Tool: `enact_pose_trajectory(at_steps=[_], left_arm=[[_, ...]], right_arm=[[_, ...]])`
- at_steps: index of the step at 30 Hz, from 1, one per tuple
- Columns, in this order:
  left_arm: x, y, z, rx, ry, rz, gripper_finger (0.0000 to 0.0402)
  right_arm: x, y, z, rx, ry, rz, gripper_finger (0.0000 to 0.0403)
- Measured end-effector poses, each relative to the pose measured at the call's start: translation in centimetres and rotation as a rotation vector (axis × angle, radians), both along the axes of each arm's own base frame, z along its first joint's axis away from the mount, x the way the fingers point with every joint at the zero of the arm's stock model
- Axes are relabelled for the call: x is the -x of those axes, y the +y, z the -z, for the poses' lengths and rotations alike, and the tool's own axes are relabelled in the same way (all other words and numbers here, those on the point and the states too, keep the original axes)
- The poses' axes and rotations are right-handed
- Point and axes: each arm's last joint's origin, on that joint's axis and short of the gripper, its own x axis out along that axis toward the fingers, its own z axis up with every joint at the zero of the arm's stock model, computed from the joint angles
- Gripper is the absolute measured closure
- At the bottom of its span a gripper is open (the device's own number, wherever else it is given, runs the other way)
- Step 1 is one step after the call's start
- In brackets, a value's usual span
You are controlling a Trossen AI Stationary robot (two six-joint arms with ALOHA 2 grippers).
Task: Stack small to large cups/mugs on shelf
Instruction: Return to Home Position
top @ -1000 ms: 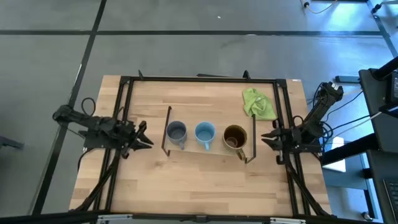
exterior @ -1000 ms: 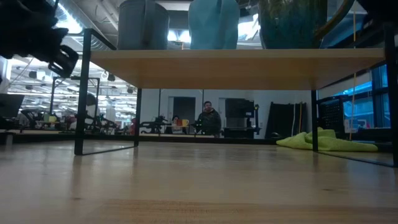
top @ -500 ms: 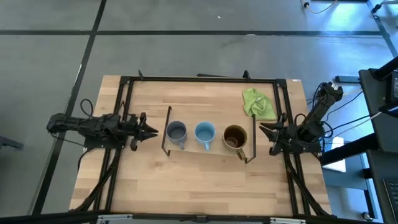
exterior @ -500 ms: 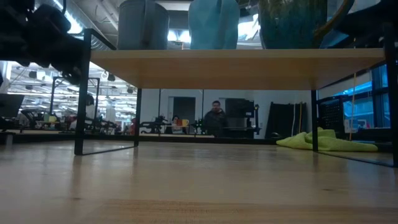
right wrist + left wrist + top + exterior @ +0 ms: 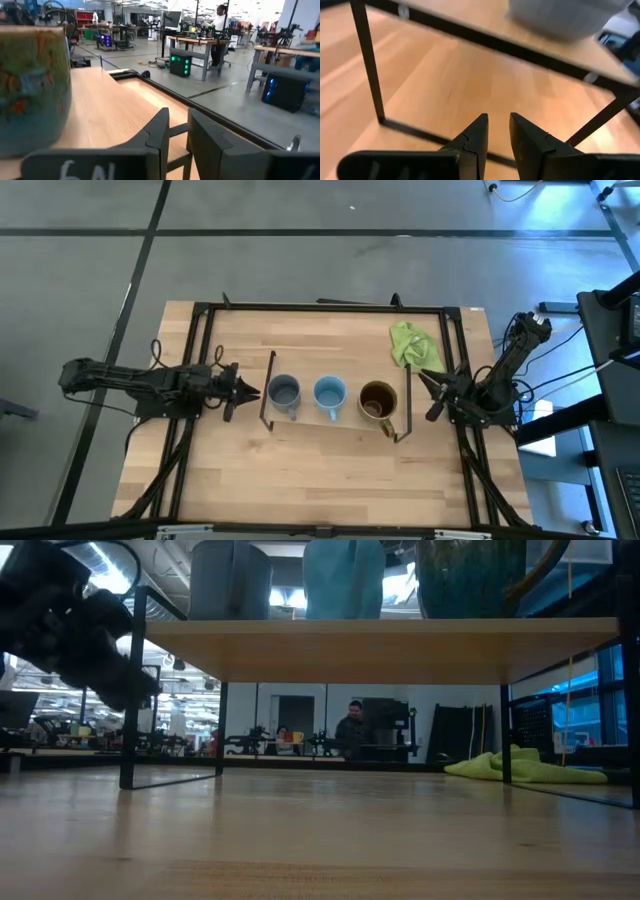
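Mugs on the shelf (image 5: 380, 645), grey-blue mug (image 5: 284, 392) left, light blue mug (image 5: 329, 393) middle, brown mug (image 5: 377, 399) right, look rigid, glazed-slick and chippable, so you should pinch a wall at the rim, while left gripper (image 5: 498, 116) and right gripper (image 5: 178, 111) flank them, jaws narrowly parted, empty.

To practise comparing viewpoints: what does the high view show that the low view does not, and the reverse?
Only the high view: the insides of the grey mug, light blue mug and brown mug. Only the low view: the shelf from underneath, and a person in the room behind. Both: the three mugs in a row on the shelf, the green cloth and both grippers.
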Motion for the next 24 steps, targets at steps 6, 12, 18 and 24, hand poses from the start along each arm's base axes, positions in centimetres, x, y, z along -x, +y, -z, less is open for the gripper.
enact_pose_trajectory(at_steps=[6, 12, 18, 24], left_arm=[[-0.2, 0.0, 0.7, -0.007, 0.075, 0.003, 0.0327], [-0.4, 0.0, 1.4, -0.014, 0.141, 0.007, 0.0327], [-0.4, 0.0, 1.5, -0.03, 0.155, 0.017, 0.0327], [-0.4, 0.0, 1.5, -0.101, 0.156, 0.047, 0.0327]], right_arm=[[-0.3, 0.2, 1.1, 0.17, 0.126, 0.013, 0.0331], [-0.4, 0.2, 1.6, 0.193, 0.145, 0.021, 0.0331], [-0.4, 0.2, 3.3, 0.221, 0.166, 0.021, 0.0331], [-0.1, -0.1, 5.9, 0.14, 0.162, -0.089, 0.0331]])
